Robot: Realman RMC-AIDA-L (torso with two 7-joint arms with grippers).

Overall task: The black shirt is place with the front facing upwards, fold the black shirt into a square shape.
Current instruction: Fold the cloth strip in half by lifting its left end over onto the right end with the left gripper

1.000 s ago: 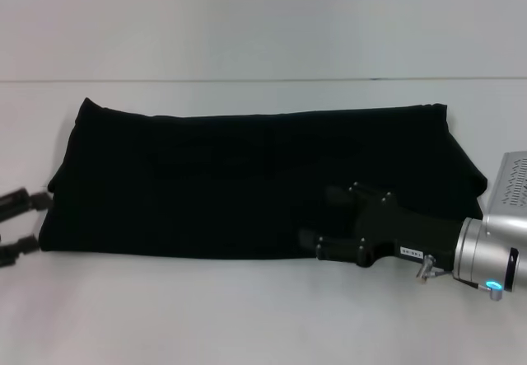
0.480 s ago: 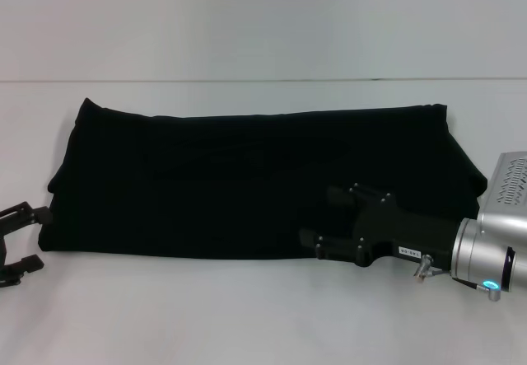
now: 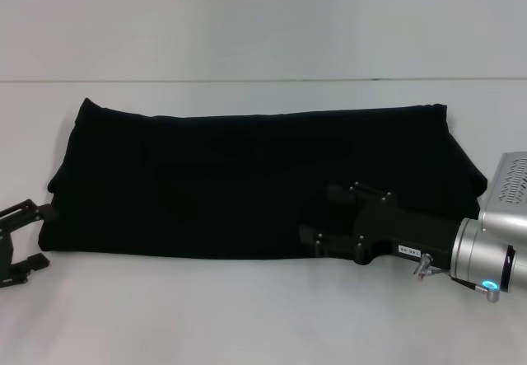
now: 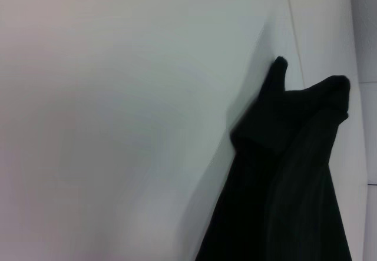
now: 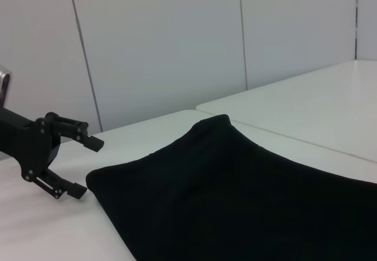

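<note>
Here the black shirt point(image 3: 255, 184) lies as a long band running left to right across the tabletop point(image 3: 263, 324), the spread, empty left pincer point(image 3: 33, 237) just off its left end and the right pincer point(image 3: 317, 217), likewise parted, over its near edge.

The right hand point(image 3: 317, 217) is matte black, built of blocky angular plates with two flat, squared fingers and small pale screw heads dotting its knuckle joints. A small white label with dark print sits on its casing near the wrist. Behind it comes a smooth silver-grey cylindrical wrist section bearing a glowing cyan indicator light and a small metal fitting, with a perforated grey panel beyond. The left hand point(image 5: 73, 167) is likewise matte black, with boxy linkage arms, pale screw heads at the pivots and two stubby flat fingers.
</note>
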